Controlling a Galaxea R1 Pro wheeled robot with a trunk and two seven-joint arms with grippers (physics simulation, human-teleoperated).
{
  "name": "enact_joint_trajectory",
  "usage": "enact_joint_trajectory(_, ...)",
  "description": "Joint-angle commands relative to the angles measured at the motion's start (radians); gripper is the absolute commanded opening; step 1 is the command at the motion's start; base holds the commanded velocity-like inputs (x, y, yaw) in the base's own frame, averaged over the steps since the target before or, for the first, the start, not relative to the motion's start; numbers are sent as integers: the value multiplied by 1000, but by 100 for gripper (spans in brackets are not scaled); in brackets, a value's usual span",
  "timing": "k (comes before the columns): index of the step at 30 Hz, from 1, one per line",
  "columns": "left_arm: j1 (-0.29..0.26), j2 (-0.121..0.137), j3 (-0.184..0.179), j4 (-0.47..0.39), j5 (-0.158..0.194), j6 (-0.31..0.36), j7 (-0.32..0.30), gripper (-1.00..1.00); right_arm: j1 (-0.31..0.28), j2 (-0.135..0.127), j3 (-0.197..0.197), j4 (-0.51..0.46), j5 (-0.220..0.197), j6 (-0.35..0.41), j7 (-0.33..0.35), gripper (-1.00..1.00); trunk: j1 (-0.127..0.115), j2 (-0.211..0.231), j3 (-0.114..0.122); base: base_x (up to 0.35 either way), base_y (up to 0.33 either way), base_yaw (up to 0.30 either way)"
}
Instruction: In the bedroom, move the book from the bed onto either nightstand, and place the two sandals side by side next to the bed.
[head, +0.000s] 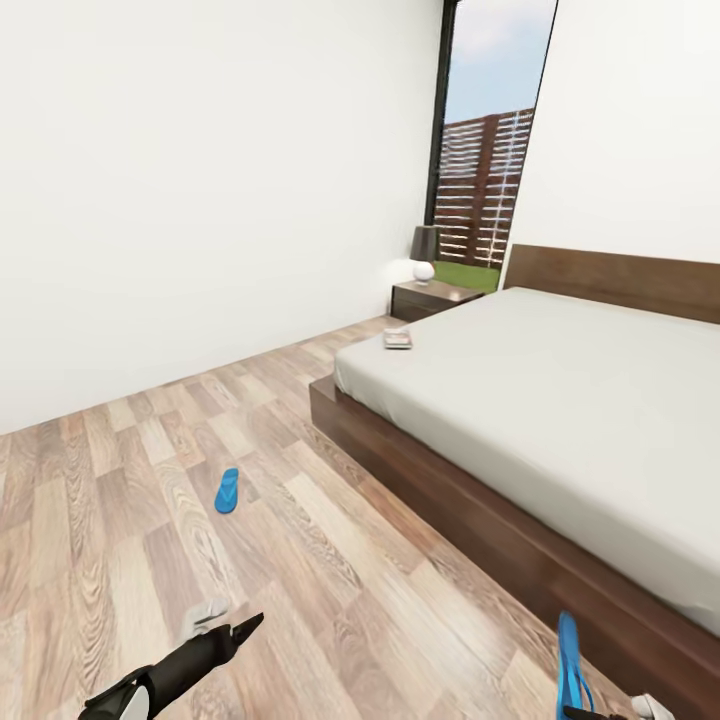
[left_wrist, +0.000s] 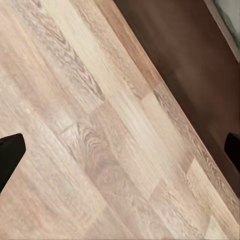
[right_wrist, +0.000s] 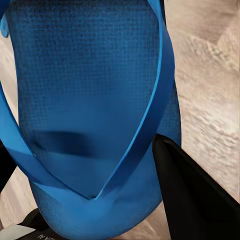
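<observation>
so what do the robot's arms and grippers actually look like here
The left arm is a slim, glossy black tube with a white collar near the bottom edge of the head view, tapering into the left gripper, which ends in pointed black fingers. The right gripper's black finger is broad, flat and matte, wedge-shaped. A black part with faint white lettering sits at its base. No cables are visible.

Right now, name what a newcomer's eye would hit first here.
The big pale bed fills the room's right side, a book at its near corner. One blue sandal lies alone on the plank floor; the other sandal sits between the right gripper's fingers.
</observation>
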Motion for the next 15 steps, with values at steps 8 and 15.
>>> enact_joint_trajectory(8,-1,0,3,0,9,10,-4,100,0,0,-4,-1,-4,12,1,-100,0,0,-1,217,-37,160)
enact_joint_trajectory(15,0,0,3,1,9,10,-4,100,-1,0,-4,0,-4,12,1,-100,0,0,-1,20,-2,285)
